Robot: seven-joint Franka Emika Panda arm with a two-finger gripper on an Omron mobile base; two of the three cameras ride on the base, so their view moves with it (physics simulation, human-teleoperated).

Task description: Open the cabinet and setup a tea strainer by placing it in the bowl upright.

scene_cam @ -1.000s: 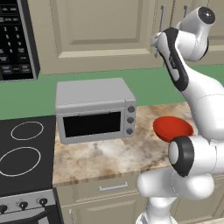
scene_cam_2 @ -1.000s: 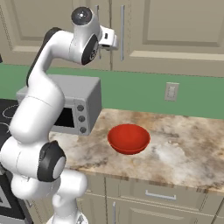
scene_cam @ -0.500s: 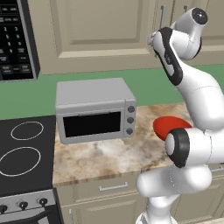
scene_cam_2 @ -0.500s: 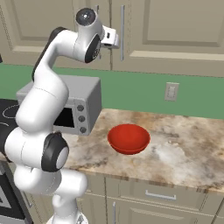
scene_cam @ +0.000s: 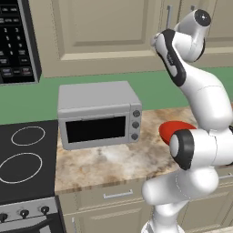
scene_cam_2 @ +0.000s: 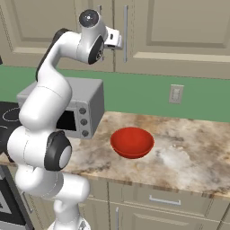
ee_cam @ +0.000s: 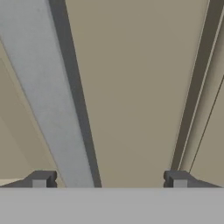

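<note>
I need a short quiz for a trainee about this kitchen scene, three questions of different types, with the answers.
1. True or false: the cabinet door is already open.
2. What lies between the claw fingertips in the hand view? A) the bowl B) the handle C) a drawer
3. Fill in: the red bowl sits on the counter to the ____ of the toaster oven in the right base view.

Key: 1 false, the door is shut. 2 B, the silver bar runs between the open fingertips. 3 right.
</note>
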